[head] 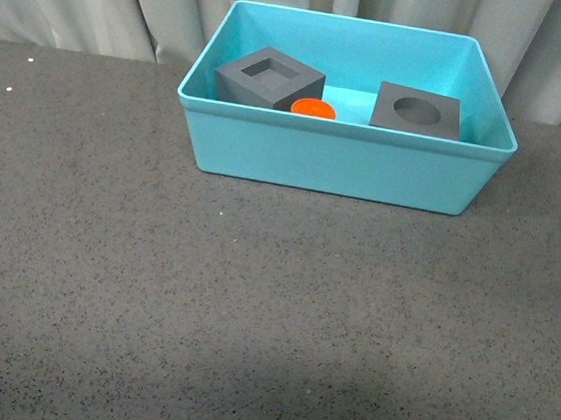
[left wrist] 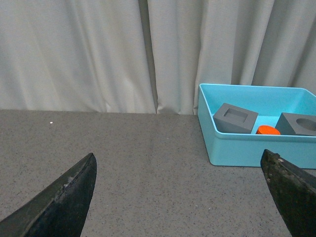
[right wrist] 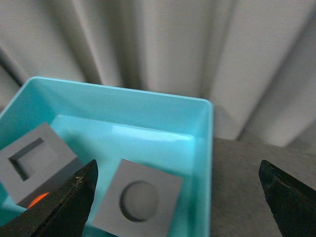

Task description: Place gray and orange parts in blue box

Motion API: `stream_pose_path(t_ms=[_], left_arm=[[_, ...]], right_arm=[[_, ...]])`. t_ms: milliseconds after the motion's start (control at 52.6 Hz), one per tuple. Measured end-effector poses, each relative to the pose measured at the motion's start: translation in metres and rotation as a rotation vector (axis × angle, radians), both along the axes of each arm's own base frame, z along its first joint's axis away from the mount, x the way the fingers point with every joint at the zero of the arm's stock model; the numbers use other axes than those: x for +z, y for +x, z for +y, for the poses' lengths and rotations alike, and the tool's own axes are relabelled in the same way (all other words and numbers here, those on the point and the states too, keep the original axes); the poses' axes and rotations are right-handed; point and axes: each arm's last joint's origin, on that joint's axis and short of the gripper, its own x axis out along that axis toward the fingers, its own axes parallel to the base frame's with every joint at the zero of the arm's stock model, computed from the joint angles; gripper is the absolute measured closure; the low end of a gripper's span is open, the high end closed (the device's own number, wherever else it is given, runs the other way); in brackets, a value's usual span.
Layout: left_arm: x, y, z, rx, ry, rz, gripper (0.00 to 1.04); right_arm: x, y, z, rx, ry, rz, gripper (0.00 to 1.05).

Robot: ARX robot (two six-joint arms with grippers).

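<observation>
I judge the placing done: two gray cubes, square-recess (head: 269,77) and round-recess (head: 417,111), and one orange cylinder (head: 313,107) between them all sit inside the box (head: 346,162). My left hand (left wrist: 182,197) and right hand (right wrist: 177,207) gape wide, holding nothing. Next I'd just retract.

Blue box (head: 335,166) on gray table (head: 201,302)

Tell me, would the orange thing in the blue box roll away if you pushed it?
Probably not far. The orange cylinder seems to stand on its flat end, so it would likely slide rather than roll. If tipped on its side it could roll, but the gray cube with the square recess and the blue box walls hem it in.
</observation>
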Motion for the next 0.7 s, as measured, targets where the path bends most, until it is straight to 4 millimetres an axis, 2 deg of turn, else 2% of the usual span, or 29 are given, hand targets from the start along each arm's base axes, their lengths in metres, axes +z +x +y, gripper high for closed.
stream_pose_path(t_ms=[171,266,323,476,571,704], left_arm=[[0.0,0.0,0.0,0.0,0.0,0.0,0.07],[0.0,0.0,0.0,0.0,0.0,0.0,0.07],[0.0,0.0,0.0,0.0,0.0,0.0,0.07],[0.0,0.0,0.0,0.0,0.0,0.0,0.07],[0.0,0.0,0.0,0.0,0.0,0.0,0.07],[0.0,0.0,0.0,-0.001,0.0,0.0,0.07]], right_arm=[[0.005,-0.033,-0.023,-0.148,-0.02,-0.055,0.1],[0.001,-0.058,-0.037,-0.268,-0.058,-0.135,0.1],[-0.001,-0.065,-0.04,-0.287,-0.077,-0.185,0.11],[-0.011,-0.093,-0.051,-0.133,0.026,-0.366,0.35],[-0.019,-0.119,-0.061,-0.129,0.03,-0.382,0.55],[-0.028,-0.14,-0.069,-0.135,0.028,-0.373,0.76]])
